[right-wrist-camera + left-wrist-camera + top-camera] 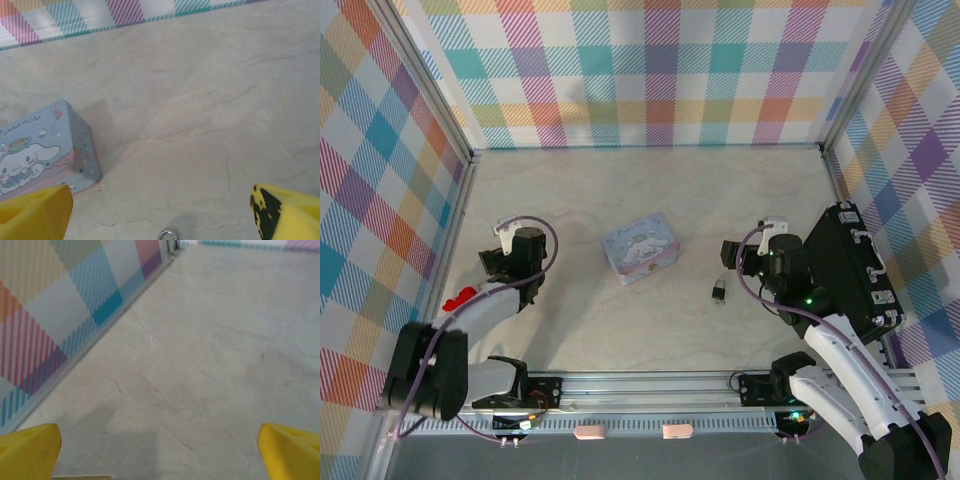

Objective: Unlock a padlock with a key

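1. Tiny blackish padlock (719,291) w/ thin silvery shackle lies on the pale, marble-look table (620,190). It sits right of centre, on the near side of the R arm's fingers and apart from them.
2. In the R wrist view a small silvery loop shows at the bottom edge, roughly midway between the two fingers. Looks like the shackle, but the lock body is cut off there.
3. Key: can't make it out apart from the padlock, too small in the overhead view.
4. R gripper (160,215): yellow-padded fingers spread wide, one in each bottom corner of its view, nothing held. It hangs near the padlock w/o touching it.
5. L gripper (160,457): yellow fingers also wide apart, nothing between them but bare table. It's over the left part of the table, near the left wall and well apart from the padlock.
6. Pale-blue cartoon-printed tin box (640,248) lies flat mid-table, printed lid up and turned a bit askew. It's left of the padlock, not touching it, and between the two arms.
7. Pastel plaid walls (660,70) close in the table on the left, far and right sides.
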Available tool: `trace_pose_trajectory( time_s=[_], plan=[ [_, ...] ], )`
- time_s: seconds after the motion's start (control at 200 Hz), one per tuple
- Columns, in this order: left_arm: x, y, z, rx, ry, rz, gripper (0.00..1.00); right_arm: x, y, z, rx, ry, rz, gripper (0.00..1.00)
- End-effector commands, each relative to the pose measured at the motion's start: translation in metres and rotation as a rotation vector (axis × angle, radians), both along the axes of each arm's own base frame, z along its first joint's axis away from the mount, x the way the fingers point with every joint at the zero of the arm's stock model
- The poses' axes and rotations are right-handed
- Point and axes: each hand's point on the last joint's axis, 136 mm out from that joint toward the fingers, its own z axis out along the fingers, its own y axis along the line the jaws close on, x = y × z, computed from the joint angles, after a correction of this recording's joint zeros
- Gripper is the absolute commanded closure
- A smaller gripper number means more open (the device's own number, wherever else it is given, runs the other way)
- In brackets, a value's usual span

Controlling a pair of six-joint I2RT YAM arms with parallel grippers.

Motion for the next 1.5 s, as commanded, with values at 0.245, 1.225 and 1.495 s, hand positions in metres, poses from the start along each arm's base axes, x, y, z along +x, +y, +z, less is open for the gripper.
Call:
trace_pose_trajectory(
  time_s=[0.245,1.225,1.495],
  plan=[
    [0.059,-0.033,-0.020,-0.038,-0.097,-0.236,0.00,0.004,-0.026,-0.010,-0.110,0.017,-0.111,0.07],
    [0.055,-0.043,-0.035,-0.086,-0.180,-0.354,0.00,0.060,-0.038,-0.039,-0.340,-0.219,-0.091,0.05],
    [0.054,-0.043,-0.036,-0.100,-0.167,-0.349,0.00,0.080,-0.034,-0.062,-0.350,-0.258,-0.024,0.05]
  ],
)
